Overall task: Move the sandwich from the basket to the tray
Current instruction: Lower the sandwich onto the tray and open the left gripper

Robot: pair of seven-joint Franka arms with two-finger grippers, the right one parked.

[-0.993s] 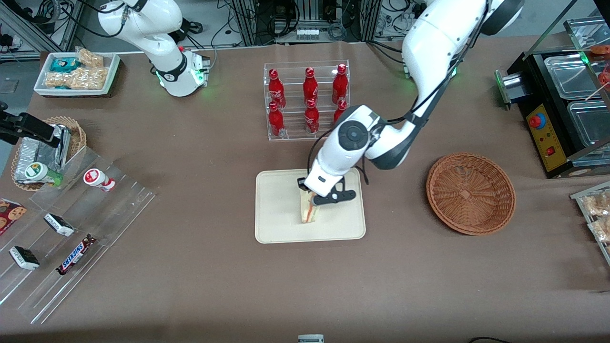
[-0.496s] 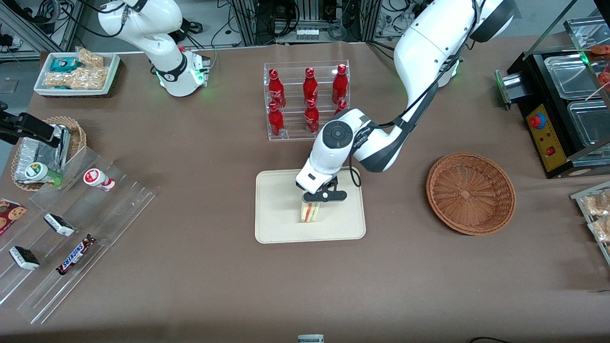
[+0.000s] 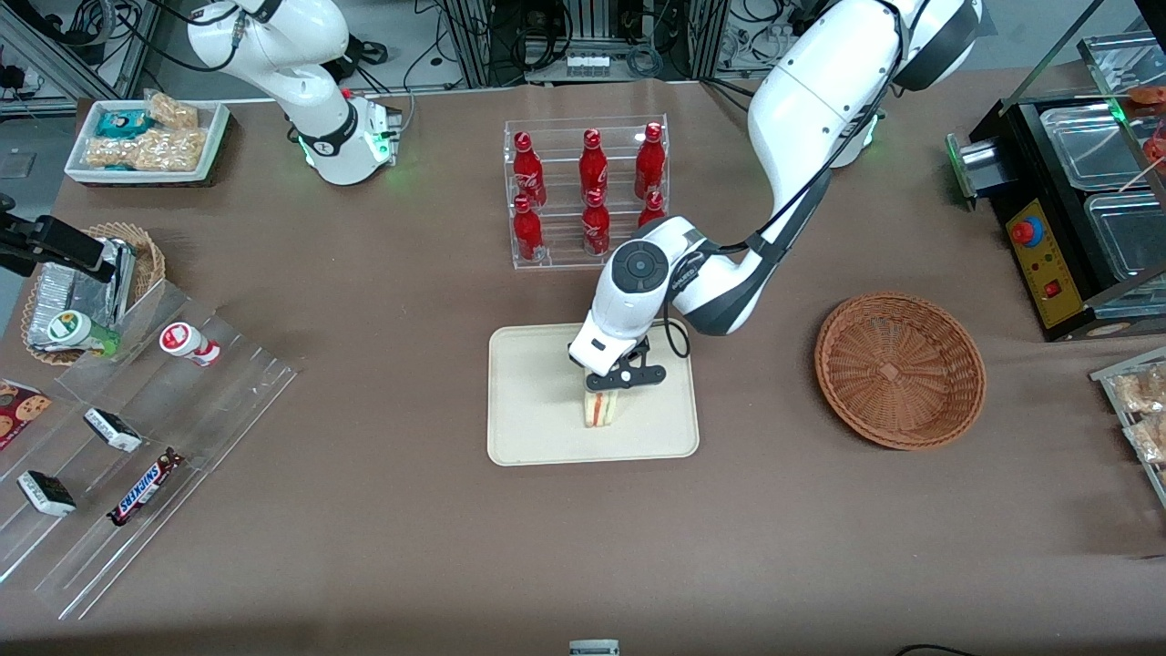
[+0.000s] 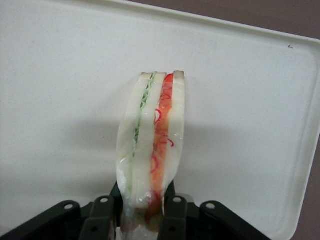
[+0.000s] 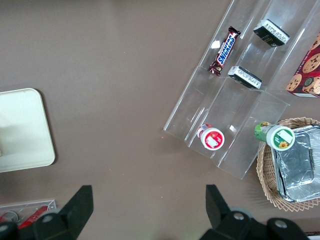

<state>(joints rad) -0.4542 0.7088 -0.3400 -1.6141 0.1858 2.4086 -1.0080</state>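
Observation:
The sandwich (image 3: 599, 410), a pale wedge with green and orange-red layers in clear wrap, stands on edge over the middle of the cream tray (image 3: 519, 437). My left gripper (image 3: 612, 383) is shut on the end of it farther from the front camera. In the left wrist view the sandwich (image 4: 150, 145) runs out from between the black fingers (image 4: 170, 197) of the gripper (image 4: 143, 200), which pinch its wrapped end above the tray (image 4: 60, 100). The reddish-brown basket (image 3: 900, 369) sits empty toward the working arm's end of the table.
A clear rack of red bottles (image 3: 588, 191) stands just farther from the camera than the tray. A clear stepped display (image 3: 137, 428) with snacks, a tan basket (image 3: 91, 292) and a white dish (image 3: 146, 141) lie toward the parked arm's end. A black machine (image 3: 1075, 210) stands near the basket.
The wrist has turned and shifted slightly toward the parked arm's end, and the held sandwich has swung from slanted to nearly straight over the tray's middle.

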